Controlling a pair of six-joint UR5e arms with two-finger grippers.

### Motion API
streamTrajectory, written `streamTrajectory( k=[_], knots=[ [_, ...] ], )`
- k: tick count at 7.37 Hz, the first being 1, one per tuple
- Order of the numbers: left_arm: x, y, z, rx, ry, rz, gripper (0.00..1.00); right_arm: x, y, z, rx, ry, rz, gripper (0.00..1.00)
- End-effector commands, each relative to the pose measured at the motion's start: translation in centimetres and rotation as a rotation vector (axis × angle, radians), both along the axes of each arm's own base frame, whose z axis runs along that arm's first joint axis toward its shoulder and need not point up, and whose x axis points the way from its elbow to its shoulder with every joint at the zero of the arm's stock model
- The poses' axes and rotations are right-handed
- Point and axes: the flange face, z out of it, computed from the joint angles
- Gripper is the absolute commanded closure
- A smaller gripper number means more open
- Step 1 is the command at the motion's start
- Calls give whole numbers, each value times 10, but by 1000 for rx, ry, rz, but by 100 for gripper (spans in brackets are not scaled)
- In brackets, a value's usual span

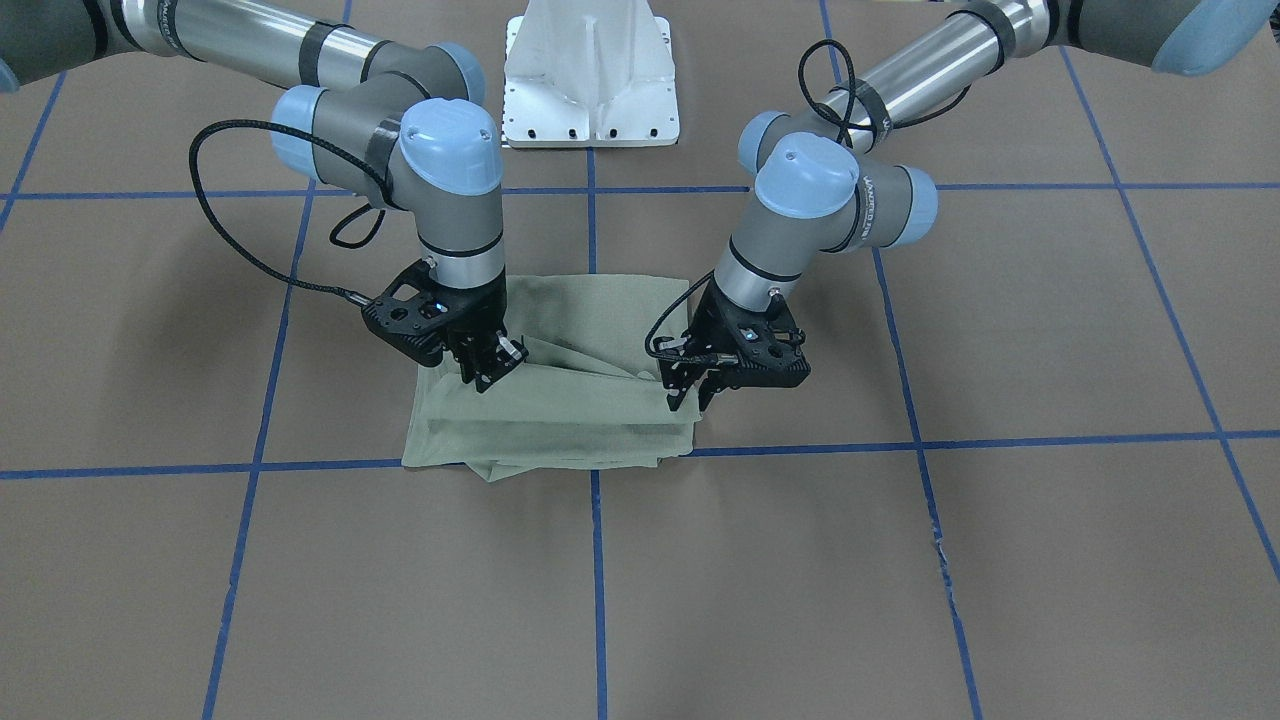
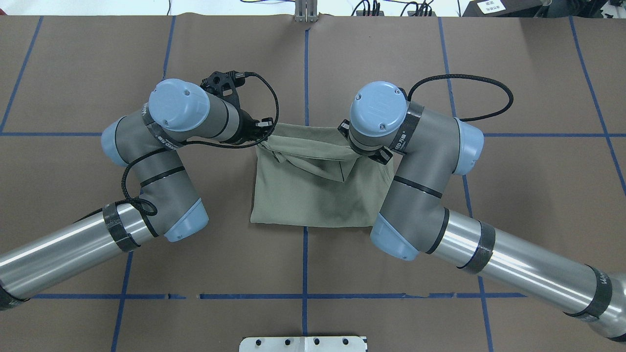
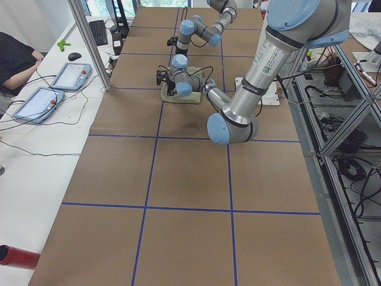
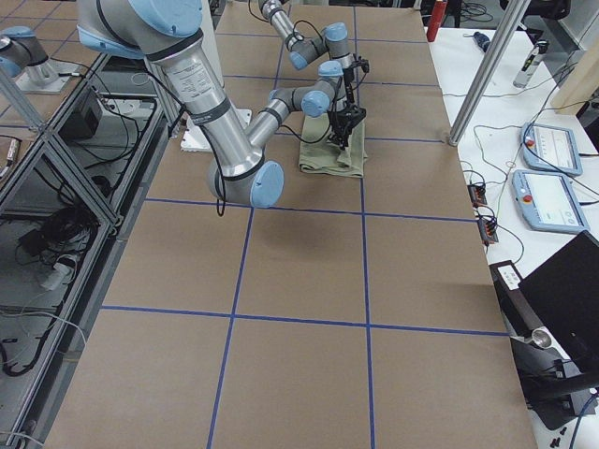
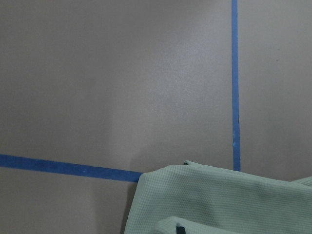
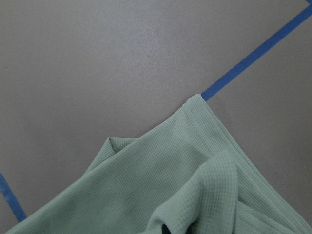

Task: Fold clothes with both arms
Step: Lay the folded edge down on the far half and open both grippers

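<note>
The pale sage-green knit shirt [image 1: 560,425] lies folded in a rough rectangle on the brown paper-covered worktop [image 1: 1000,580], its near edge over a blue tape line [image 1: 1000,440]. Just beyond, the black left claw [image 1: 690,395] and the black right claw [image 1: 490,372] are each opening at a raised fold of the shirt's top layer, at opposite sides.

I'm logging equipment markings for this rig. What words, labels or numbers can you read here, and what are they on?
Lettering on the left arm: blurred, unreadable.
Lettering on the right arm band: blurred, unreadable.
The white sign at the back: too small to read.
The shirt: no readable text.
</note>
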Motion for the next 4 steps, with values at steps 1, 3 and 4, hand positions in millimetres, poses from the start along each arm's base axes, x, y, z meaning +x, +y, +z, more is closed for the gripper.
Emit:
streamTrajectory(
  k=[1,3,4],
  knots=[
    [-22,-7,-9,46,12,33,0,17,-17,-25,19,-37,-83,0],
    [-79,-25,16,105,12,198,0,30,4,-51,57,-97,-114,0],
    [-84,-29,21,127,0,208,0,-4,45,-53,80,-92,-171,0]
  ],
)
